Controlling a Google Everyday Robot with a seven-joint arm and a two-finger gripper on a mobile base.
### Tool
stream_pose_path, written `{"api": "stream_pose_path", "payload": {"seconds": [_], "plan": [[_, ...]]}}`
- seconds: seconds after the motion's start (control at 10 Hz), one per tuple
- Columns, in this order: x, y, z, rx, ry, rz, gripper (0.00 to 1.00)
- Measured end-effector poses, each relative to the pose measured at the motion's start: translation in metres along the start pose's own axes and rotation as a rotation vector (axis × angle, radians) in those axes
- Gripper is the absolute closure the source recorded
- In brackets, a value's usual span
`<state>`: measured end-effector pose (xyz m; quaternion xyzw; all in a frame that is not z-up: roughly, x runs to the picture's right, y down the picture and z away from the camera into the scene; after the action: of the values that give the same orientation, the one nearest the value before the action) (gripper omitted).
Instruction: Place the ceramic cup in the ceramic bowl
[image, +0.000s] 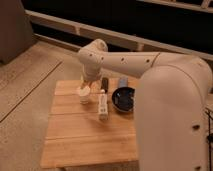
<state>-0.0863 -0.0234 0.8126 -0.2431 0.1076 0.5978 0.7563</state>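
cup (84, 95) directly beneath claw (86, 83), left of bowl (123, 98)

Terrace-like: concrete floor (25, 95), railing (60, 22); pincer (88, 83) above wooden table (85, 137).

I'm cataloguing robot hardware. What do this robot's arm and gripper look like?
The arm is a smooth cream-white shell: thick rounded segments, a bulbous joint, a row of small dark dots. The gripper, just above the small cream-white ceramic cup, looks equally pale.
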Motion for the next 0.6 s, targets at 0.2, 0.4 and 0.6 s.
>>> {"api": "stream_pose_path", "payload": {"seconds": [0.2,0.4,0.6], "plan": [[-0.014,0.002,0.017,-0.01,0.033,-0.023,0.35],[-0.023,0.003,0.044,-0.02,0.084,-0.028,0.35],[-0.027,-0.001,0.059,-0.033,0.116,-0.01,0.35]]}}
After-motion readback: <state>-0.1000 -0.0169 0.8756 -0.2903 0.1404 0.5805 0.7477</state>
